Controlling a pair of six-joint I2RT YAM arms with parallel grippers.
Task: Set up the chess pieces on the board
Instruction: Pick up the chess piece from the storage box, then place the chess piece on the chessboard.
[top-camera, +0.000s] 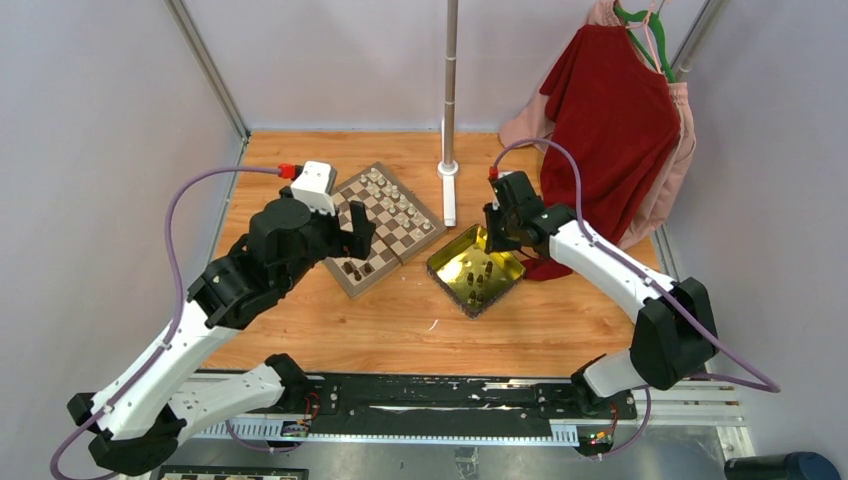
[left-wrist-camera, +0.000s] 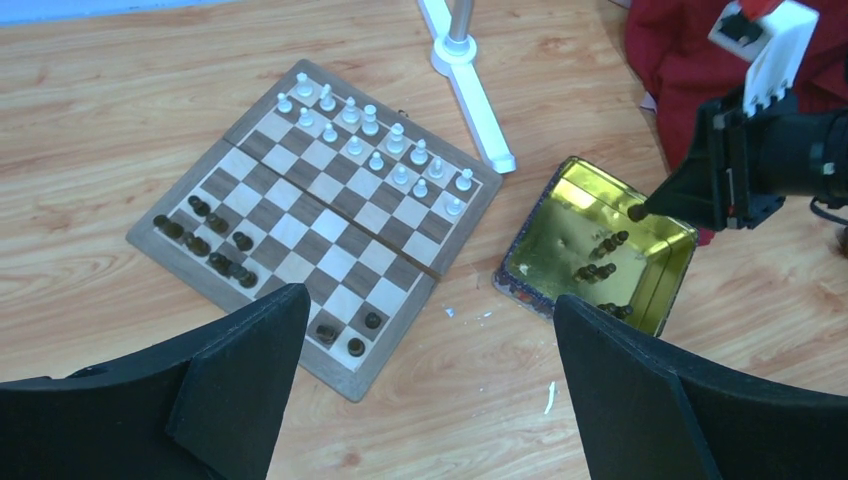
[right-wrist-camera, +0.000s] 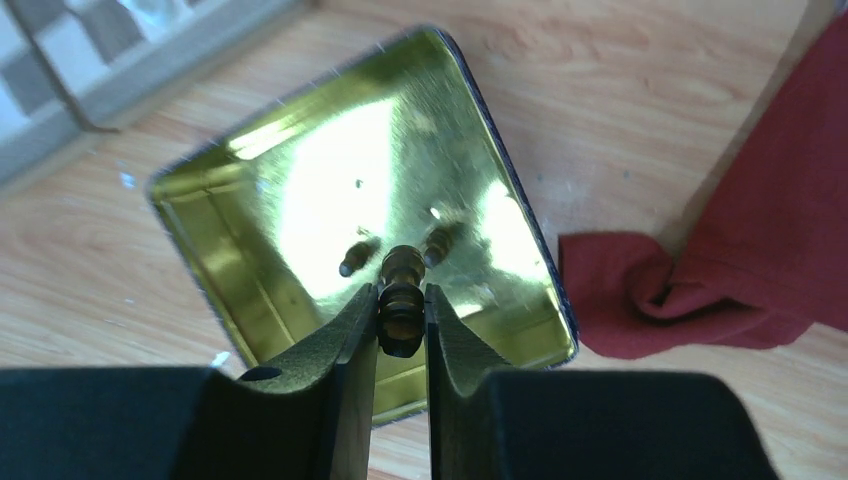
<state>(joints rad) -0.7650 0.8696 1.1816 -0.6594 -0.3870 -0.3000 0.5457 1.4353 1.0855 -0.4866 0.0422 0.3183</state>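
Just right of the board (left-wrist-camera: 310, 215), over the shiny yellow tray (left-wrist-camera: 520, 285) on the bench: right pincer (right-wrist-camera: 401, 300) clamped on one dark brown piece (right-wrist-camera: 401, 325). Above the board's dark side: left pincer (left-wrist-camera: 430, 310) spread wide, holding nothing. Along the board's far side: cream-white pieces (left-wrist-camera: 380, 140) in two rows, seemingly complete. Along the opposite side: dark pieces (left-wrist-camera: 210, 240) only partly placed, some bunched, with gaps. In the tray beside the board: several more dark pieces (left-wrist-camera: 600, 265). Judged stage: white done, dark roughly half; tray transfers and tidying outstanding.
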